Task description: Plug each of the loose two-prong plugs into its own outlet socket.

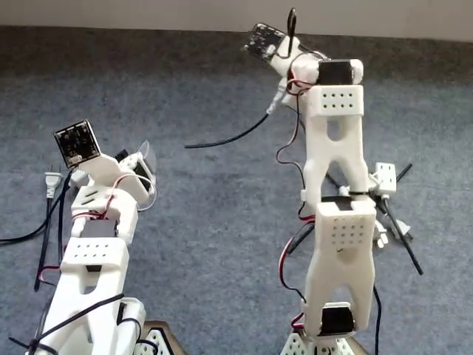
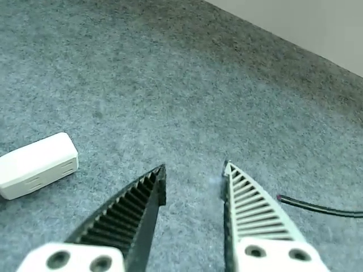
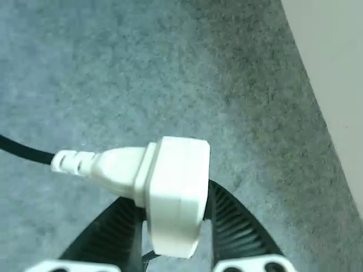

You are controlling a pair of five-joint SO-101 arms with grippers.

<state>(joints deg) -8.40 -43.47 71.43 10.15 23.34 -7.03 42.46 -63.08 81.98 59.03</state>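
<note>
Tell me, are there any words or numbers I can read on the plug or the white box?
None: the white plug in the right gripper's socket and the white outlet box show no words, numbers or signs that can be read.

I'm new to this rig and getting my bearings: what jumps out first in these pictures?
The right gripper clamps a white outlet socket with a white plug on a black cord pushed into it, near the far edge of the grey carpet. The left gripper hangs open over the carpet, a white outlet socket lying close by. A loose two-prong plug lies at the left of the high view.
</note>
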